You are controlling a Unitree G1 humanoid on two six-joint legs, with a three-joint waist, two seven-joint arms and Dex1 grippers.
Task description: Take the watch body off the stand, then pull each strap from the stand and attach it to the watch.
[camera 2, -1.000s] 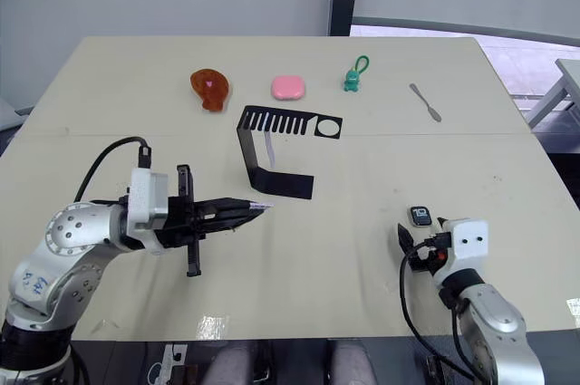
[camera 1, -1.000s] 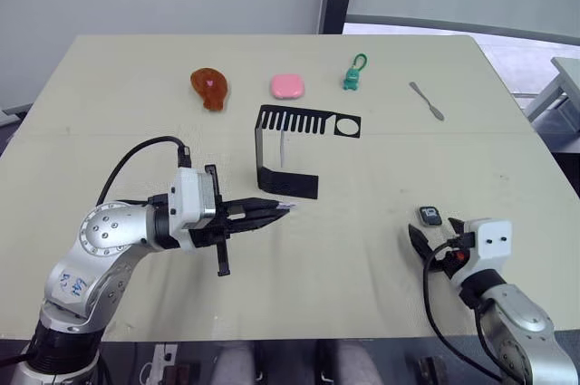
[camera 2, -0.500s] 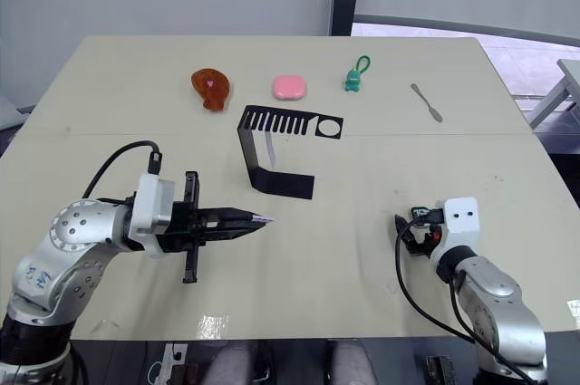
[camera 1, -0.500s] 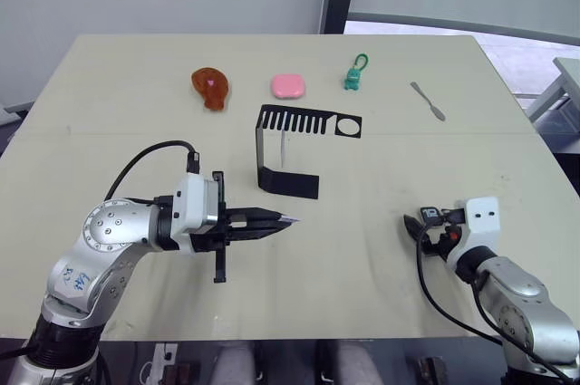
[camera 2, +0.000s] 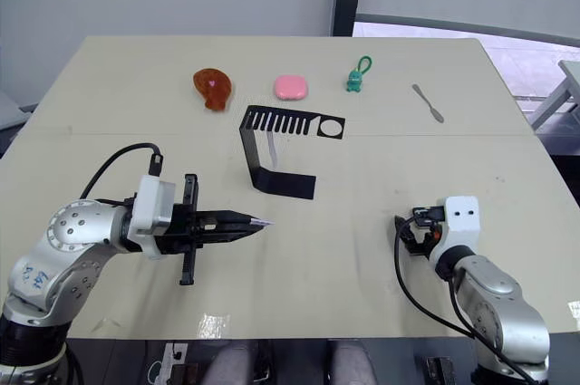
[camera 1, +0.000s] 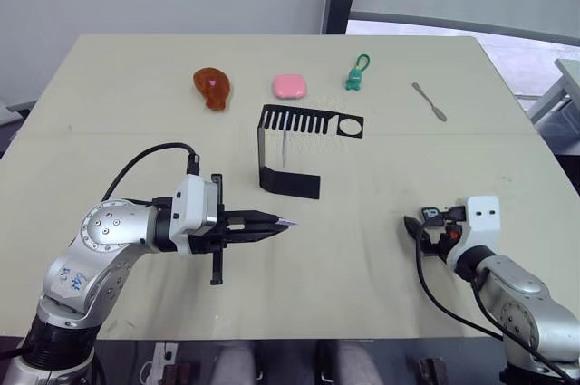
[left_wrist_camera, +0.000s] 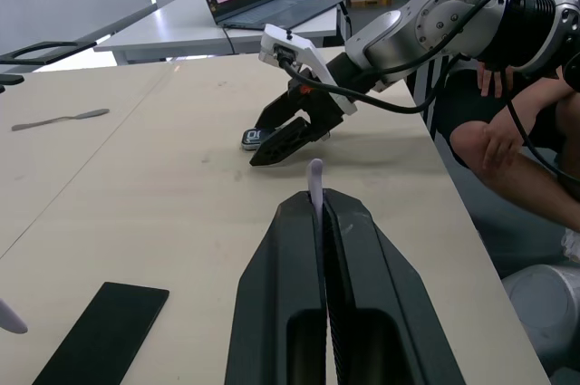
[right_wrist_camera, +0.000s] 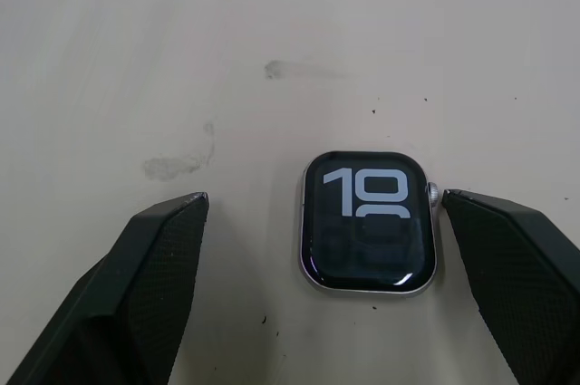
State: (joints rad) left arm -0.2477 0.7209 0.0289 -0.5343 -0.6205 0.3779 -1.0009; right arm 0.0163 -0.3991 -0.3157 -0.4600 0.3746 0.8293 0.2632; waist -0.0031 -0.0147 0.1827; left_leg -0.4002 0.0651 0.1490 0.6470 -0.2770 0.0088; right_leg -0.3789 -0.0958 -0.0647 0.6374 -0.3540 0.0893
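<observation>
Watch body (right_wrist_camera: 368, 221): flat on table, screen up, between spread fingers of right gripper (right_wrist_camera: 326, 290), one fingertip at its crown
Left gripper (left_wrist_camera: 316, 199): clamped on strap (left_wrist_camera: 314, 176) tip
Stand (camera 1: 288, 151): mid-table, second strap (camera 1: 283, 148) hanging

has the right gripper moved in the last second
Yes. The right gripper has shifted toward the watch body, which lay just beyond its fingertips and now sits between its open fingers on the table.
</observation>
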